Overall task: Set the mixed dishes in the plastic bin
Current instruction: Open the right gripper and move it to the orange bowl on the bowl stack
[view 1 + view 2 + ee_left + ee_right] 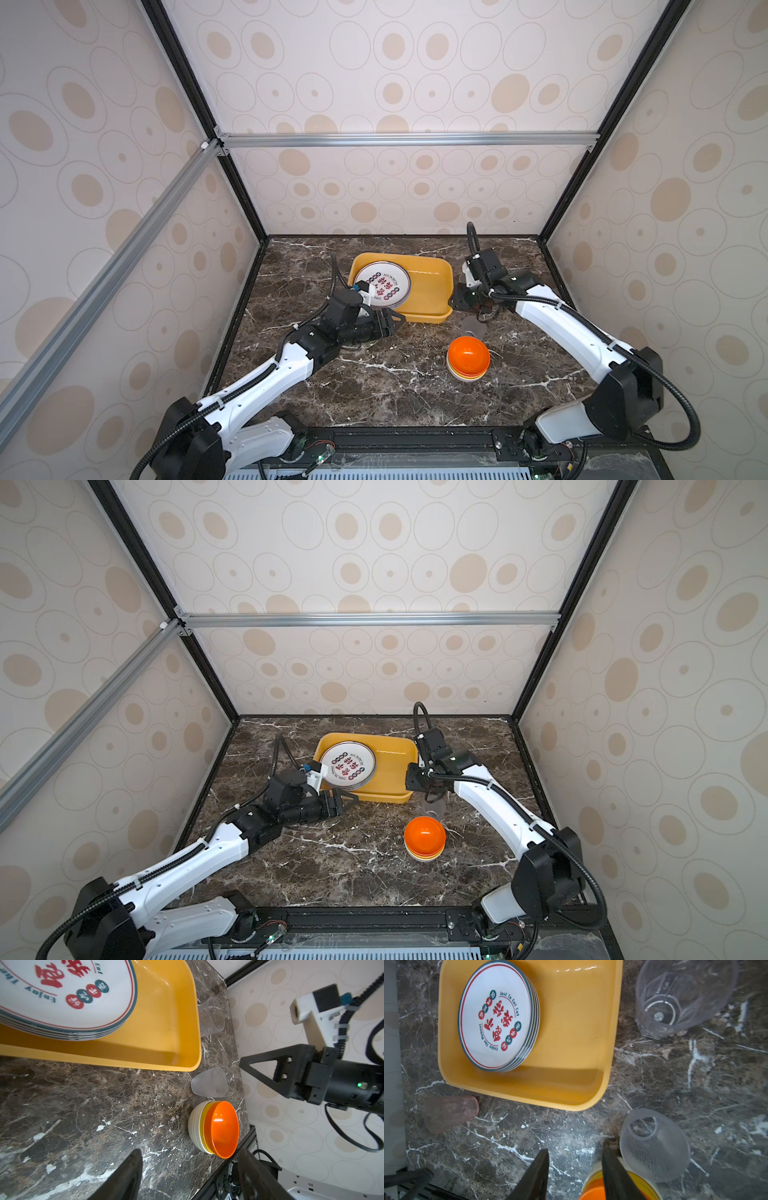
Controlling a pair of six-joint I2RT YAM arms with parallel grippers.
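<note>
**Bowl stack [468,358] and cups sit outside the plastic bin [428,318], plates inside**

Three nested bowls, orange over yellow over off-white, sit on the marble table [374,395] near the bin's front corner. Just beside them stands a frosted dimpled cup [473,326]. A clear faceted cup [683,999] stands by the bin's side wall. A pinkish cup [450,1112] sits off another corner; whether it is upright or tipped is unclear. The plate stack [382,284] fills one half of the bin, and the other half is bare.

All the pieces look like hard plastic, so they are probably light, stiff and glossy, and apt to slide. The bowls are best pinched at the rim with one finger inside. The thin-walled cups can be taken the same way, or gently across the body.

Right gripper [575,1149] hovers over the frosted cup and bowls, jaws partly apart and empty. Left gripper [395,323] hovers in front of the bin, jaws wide and empty.
</note>
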